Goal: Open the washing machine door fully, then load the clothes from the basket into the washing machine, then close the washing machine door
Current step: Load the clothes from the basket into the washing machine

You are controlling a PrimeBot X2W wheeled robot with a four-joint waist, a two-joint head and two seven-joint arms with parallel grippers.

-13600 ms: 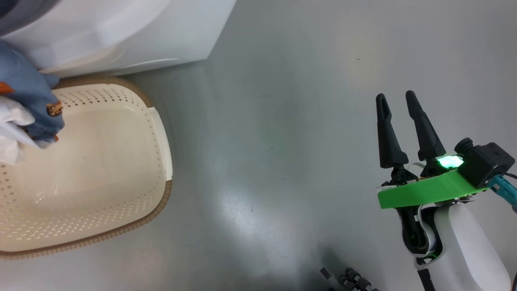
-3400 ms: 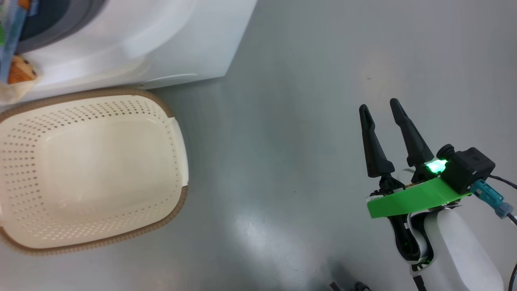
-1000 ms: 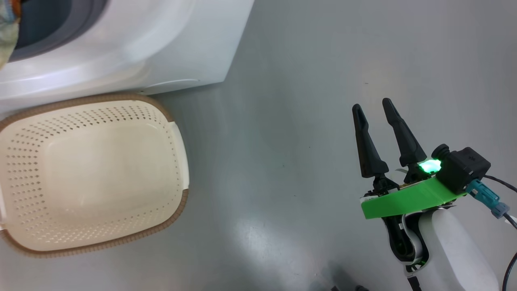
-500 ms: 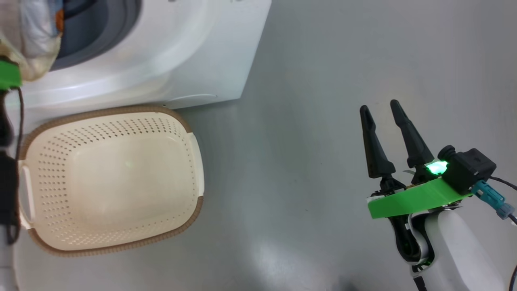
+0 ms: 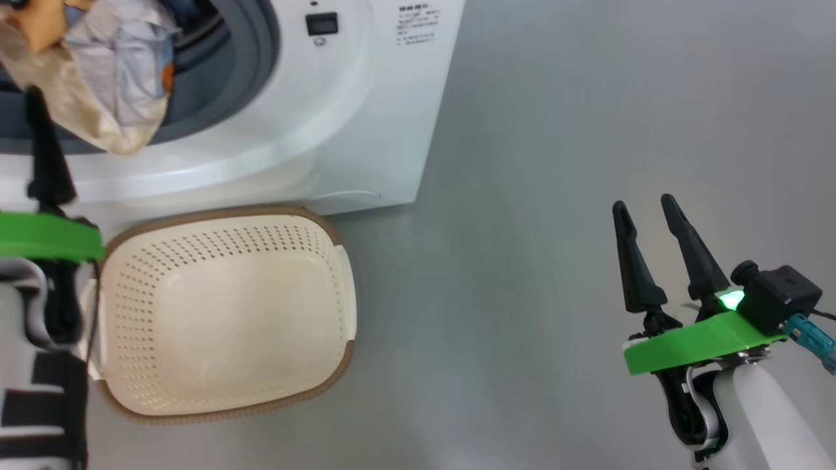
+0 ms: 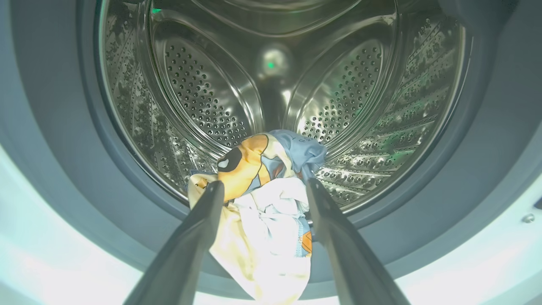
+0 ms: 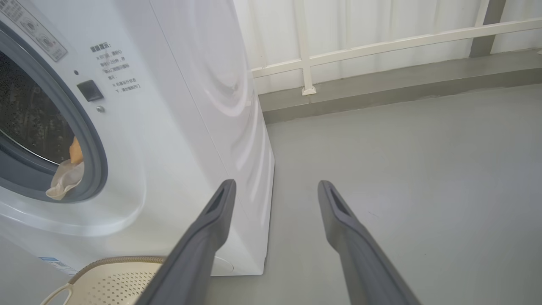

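Left gripper [image 6: 263, 185], fingers spread wide, faces the drum [image 6: 271, 63] of the washing machine [image 5: 366, 130], whose grey ring [image 6: 55, 127] carries the clothes [image 6: 271, 224] draped at six o'clock, while the right gripper [image 5: 642, 202], equally wide, hangs over glossy grey floor [image 5: 522, 228] at three o'clock of the basket [image 5: 222, 212], white railing [image 7: 381, 44] beyond.

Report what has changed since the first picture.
The light blue bear-print and cream clothes, then hanging above the cream perforated basket, now lie in the mouth of the white washing machine, released by the open left gripper. The basket stays before the machine, the right gripper open over the floor.
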